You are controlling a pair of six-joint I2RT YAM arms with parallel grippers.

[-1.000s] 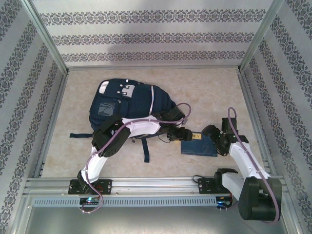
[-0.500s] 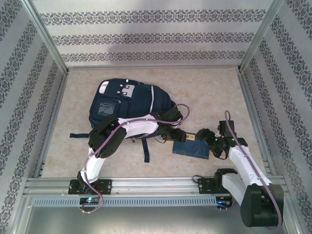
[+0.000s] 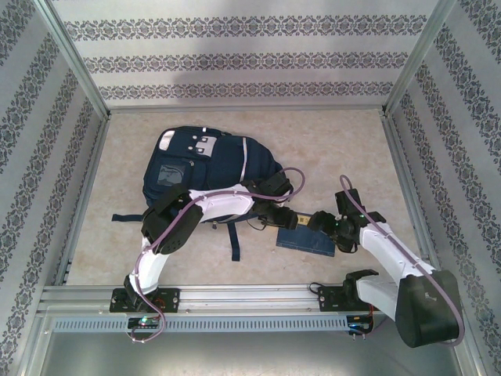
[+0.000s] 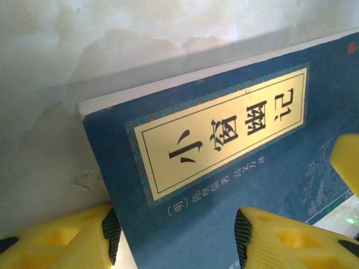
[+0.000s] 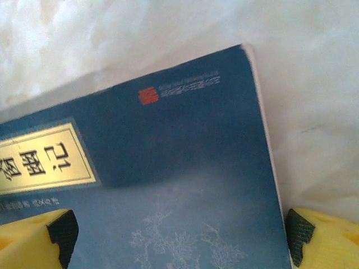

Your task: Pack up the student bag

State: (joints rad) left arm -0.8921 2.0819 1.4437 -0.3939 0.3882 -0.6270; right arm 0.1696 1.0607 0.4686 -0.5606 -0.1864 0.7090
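The student bag (image 3: 207,168), a navy backpack with a grey patch, lies flat on the table's left-centre. To its right a blue book (image 3: 309,240) with a yellow title label lies flat. My left gripper (image 3: 286,218) hovers over the book's left end near the bag. In the left wrist view its yellow fingers (image 4: 84,235) stand open across the book's (image 4: 224,123) corner. My right gripper (image 3: 324,222) is over the book's right end, close to the left one. In the right wrist view it (image 5: 179,238) is open and spans the book (image 5: 185,145) up to its right edge.
Dark straps (image 3: 233,241) trail from the bag toward the near edge and to the left (image 3: 125,217). Metal frame rails (image 3: 235,294) and patterned walls enclose the table. Bare tabletop (image 3: 344,149) lies behind the book.
The right arm has swung left, bringing its gripper over the book beside the left one. The book has slid left toward the bag. The left arm has barely shifted.
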